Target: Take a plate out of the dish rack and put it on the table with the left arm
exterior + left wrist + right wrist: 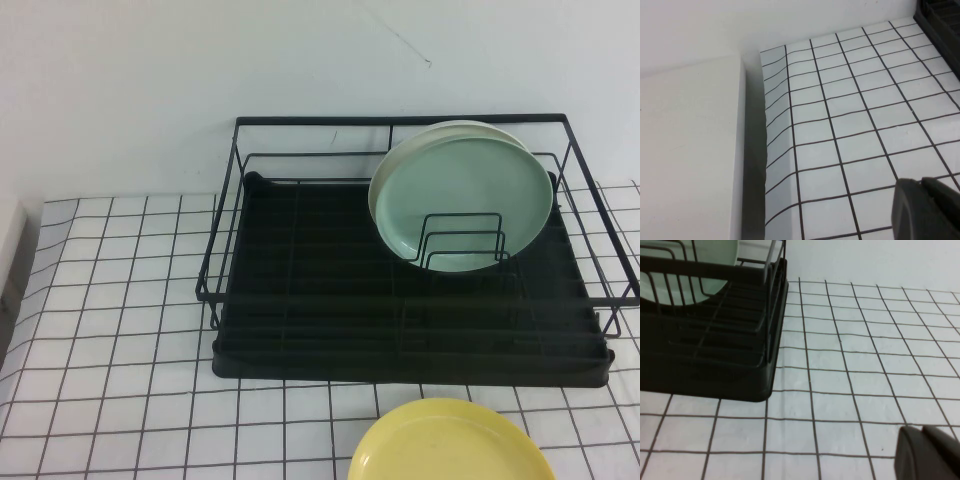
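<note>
The mint-green plate [462,200] stands on edge in the wire dividers at the right of the black dish rack [300,300]. It also shows in the right wrist view [710,270], inside the rack [715,355]. Neither arm shows in the high view. My left gripper [921,181] is shut and empty over the white gridded table [840,125], with a corner of the rack [942,20] far off. My right gripper [922,430] is shut and empty over the table, just off the rack's corner.
A cream-white plate [470,125] stands right behind the mint one. A yellow plate [450,445] lies flat on the table in front of the rack. A white block [690,150] borders the table's left edge. A white wall stands behind.
</note>
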Robot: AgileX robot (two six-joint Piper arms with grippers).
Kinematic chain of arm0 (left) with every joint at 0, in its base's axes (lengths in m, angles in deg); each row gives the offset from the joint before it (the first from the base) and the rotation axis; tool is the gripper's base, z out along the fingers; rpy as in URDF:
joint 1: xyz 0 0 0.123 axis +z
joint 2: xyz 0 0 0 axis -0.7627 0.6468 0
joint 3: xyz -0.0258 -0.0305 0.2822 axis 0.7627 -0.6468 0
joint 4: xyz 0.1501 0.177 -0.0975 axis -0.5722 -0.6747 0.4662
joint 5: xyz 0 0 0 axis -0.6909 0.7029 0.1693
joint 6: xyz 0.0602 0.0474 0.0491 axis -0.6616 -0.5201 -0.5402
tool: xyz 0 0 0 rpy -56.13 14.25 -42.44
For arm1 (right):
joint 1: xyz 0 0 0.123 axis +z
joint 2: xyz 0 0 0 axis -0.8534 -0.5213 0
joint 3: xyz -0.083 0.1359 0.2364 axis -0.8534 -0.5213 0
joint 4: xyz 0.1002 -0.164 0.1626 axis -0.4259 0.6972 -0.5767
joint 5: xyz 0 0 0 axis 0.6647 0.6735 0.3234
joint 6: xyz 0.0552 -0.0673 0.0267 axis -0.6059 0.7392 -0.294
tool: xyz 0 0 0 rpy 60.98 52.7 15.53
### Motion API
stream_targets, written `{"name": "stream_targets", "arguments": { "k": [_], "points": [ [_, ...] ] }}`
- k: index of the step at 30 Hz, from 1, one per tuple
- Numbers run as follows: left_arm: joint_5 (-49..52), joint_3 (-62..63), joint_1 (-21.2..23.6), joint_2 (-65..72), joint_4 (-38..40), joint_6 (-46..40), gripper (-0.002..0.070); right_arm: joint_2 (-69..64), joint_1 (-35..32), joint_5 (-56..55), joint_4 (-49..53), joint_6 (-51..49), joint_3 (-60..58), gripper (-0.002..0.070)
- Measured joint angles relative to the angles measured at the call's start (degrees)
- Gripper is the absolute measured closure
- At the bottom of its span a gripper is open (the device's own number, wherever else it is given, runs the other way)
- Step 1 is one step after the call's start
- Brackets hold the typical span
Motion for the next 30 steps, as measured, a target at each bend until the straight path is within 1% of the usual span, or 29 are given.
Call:
{"name": "stream_targets", "arguments": {
  "k": [27, 28, 30],
  "points": [
    [0.00, 0.00, 0.00, 0.00, 0.09, 0.12, 0.0678, 0.00, 0.00, 0.00, 0.00, 0.00, 0.00, 0.0678],
    [0.00, 0.00, 3.03, 0.00, 0.09, 0.12, 0.0678, 0.00, 0.00, 0.00, 0.00, 0.00, 0.00, 0.0678],
    [0.00, 0.00, 1.01, 0.00, 0.13, 0.12, 0.0678, 0.00, 0.00, 0.00, 0.00, 0.00, 0.00, 0.0678]
  ]
}}
